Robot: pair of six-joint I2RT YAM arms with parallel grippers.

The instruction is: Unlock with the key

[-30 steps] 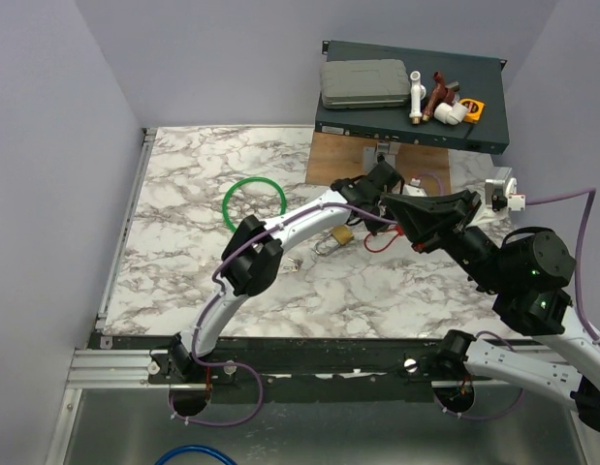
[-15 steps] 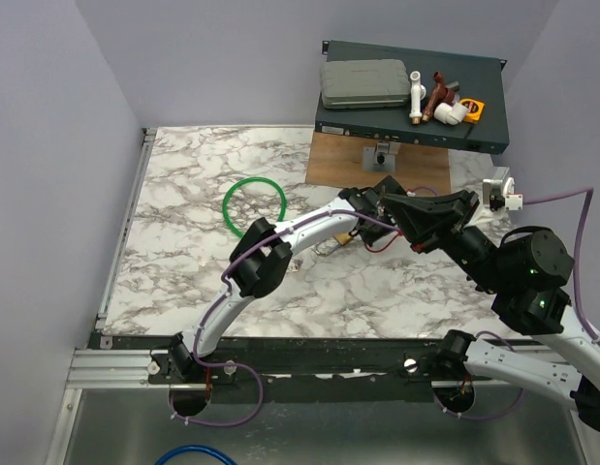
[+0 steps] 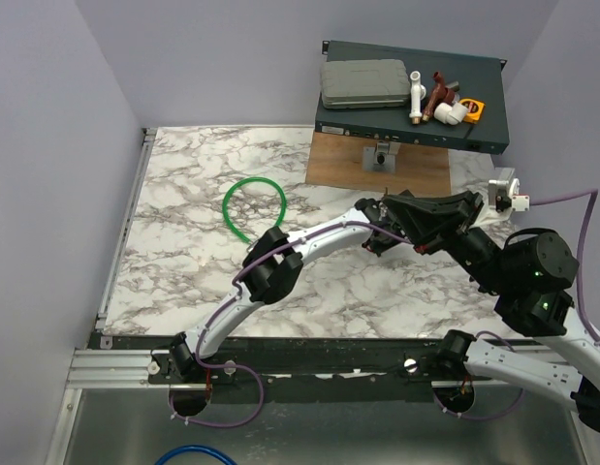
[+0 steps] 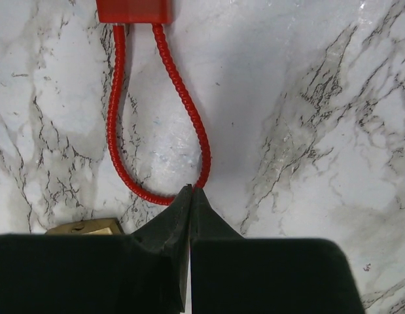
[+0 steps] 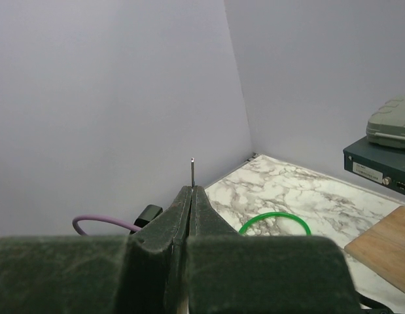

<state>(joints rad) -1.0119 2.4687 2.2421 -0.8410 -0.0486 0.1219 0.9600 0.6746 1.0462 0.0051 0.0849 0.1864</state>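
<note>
1. Right gripper (image 5: 191,191): pinched fully together on the key (image 5: 192,171), with only a thin metal sliver showing, upright just past the fingertips.
2. Held up off the marble table (image 5: 281,186) and aimed toward the left wall, with the green cable loop (image 5: 274,222) lying flat on the marble beyond and below.
3. Left gripper (image 4: 190,191): likewise closed to a seam, tips pointed down at the table.
4. Red cord loop (image 4: 114,131) flat on the marble straight ahead of those tips, its near bend meeting them. Hard to tell whether nipped between the fingers or merely touching.
5. Far end of that loop joined to a red lock body, cut off by the top edge of the left wrist view.
6. Corner of the brass padlock (image 4: 84,227) just left of the left fingers, close beside the cord's near bend.
7. In the top view, both wrists close together over the right-centre of the table, fingertips hidden there.
</note>
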